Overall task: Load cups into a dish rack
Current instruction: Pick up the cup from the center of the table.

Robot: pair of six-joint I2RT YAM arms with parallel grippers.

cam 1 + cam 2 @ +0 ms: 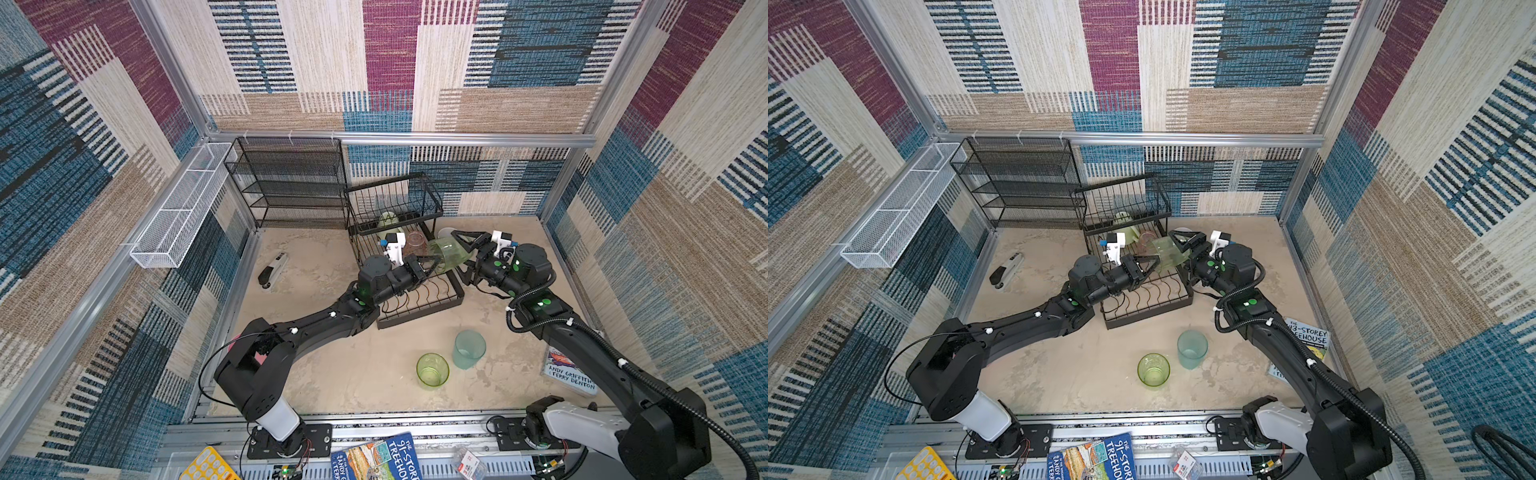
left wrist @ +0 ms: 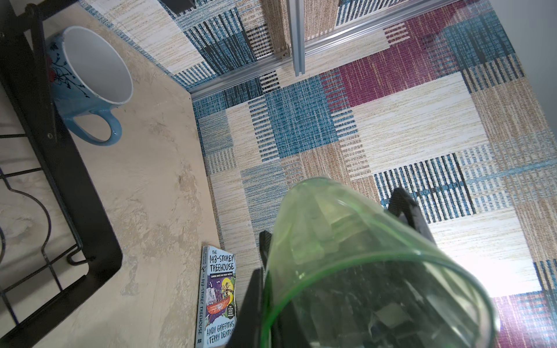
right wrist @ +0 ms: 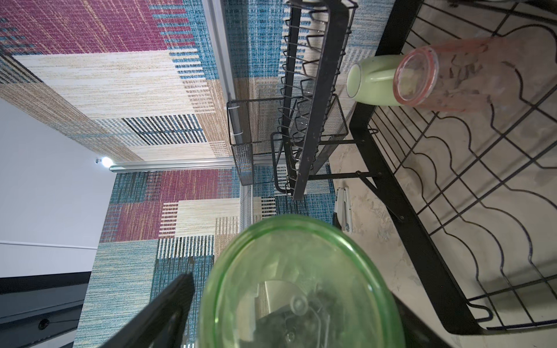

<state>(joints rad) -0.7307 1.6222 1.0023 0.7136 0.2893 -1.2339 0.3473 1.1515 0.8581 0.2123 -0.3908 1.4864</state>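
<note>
A translucent green tumbler point(image 1: 451, 255) point(image 1: 1169, 253) hangs on its side over the right edge of the black wire dish rack point(image 1: 457, 291). My left gripper point(image 1: 432, 264) is shut on its rim, one finger point(image 2: 256, 286) outside the wall. My right gripper point(image 1: 463, 255) straddles its base, open, with a gap beside one finger point(image 3: 168, 301). A pale green mug point(image 3: 376, 81) and a pink tumbler point(image 3: 437, 75) stand upside down in the lower tray. A blue flowered mug point(image 2: 87, 78) sits just outside the rack. A second green tumbler point(image 1: 432, 369) and a teal tumbler point(image 1: 468, 349) stand on the table.
A black mesh shelf unit point(image 1: 291, 183) and a white mesh trough point(image 1: 183, 208) line the back left. A stapler point(image 1: 272, 270) lies left of the rack. A book point(image 1: 571, 374) lies by the right wall under my right arm.
</note>
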